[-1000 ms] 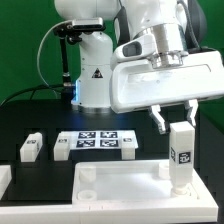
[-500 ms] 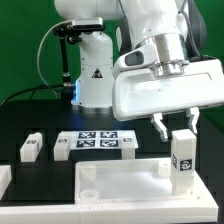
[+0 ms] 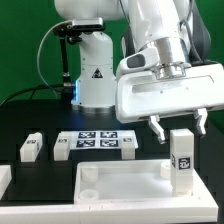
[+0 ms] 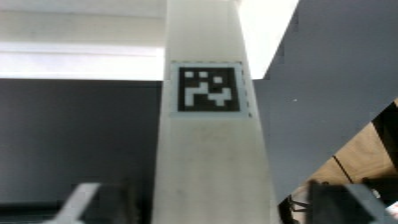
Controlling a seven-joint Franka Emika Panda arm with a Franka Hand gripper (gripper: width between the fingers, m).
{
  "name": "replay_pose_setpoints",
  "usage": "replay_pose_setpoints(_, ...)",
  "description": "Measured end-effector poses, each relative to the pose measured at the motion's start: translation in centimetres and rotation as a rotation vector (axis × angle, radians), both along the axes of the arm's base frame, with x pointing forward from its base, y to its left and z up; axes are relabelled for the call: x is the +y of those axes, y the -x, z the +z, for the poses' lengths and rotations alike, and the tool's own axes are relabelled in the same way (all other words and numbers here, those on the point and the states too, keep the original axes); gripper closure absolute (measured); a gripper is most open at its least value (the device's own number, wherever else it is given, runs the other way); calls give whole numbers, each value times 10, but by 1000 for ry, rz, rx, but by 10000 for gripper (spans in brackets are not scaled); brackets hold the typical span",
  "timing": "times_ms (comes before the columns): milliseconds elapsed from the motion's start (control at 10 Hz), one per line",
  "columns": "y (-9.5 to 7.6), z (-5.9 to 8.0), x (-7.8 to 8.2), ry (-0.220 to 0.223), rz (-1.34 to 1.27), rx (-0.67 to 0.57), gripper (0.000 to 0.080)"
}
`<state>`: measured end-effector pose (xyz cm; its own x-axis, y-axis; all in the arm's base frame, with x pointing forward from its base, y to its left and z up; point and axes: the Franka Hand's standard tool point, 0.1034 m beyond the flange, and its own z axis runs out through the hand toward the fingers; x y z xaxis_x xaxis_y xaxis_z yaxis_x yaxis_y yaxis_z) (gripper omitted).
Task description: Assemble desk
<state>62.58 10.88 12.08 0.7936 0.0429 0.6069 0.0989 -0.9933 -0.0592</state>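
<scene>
Spread, empty fingers (image 3: 157,128) are hovering at 12 o'clock of the upright leg (image 3: 181,160), seemingly light, stiff, slick plastic, its flat sides inviting a mid-height pinch.

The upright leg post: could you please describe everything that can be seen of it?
The leg post is white, square, plastic-looking, with a black-and-white tag about halfway up. It stands upright on the top panel, at its end on the exterior view's right. The open gripper hangs just above, jaws either side, apparently not touching.
</scene>
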Motion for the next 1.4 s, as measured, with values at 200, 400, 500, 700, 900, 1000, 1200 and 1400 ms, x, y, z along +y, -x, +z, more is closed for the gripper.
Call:
replay_pose_setpoints(200,0,0,0,0,0,0,173)
replay_pose_setpoints(400,0,0,0,0,0,0,157)
replay_pose_setpoints(500,0,0,0,0,0,0,151)
replay_pose_setpoints(700,-1,-1,-1,0,-1,17,150)
replay_pose_setpoints(900,-15,7,-4,-8,-8,69,150)
replay_pose_setpoints(1000,-16,5,-6,-8,-11,70,150)
replay_pose_setpoints(1200,-15,-8,-6,-18,-6,228,150)
replay_pose_setpoints(1400,-18,-11,-8,-26,-4,354,150)
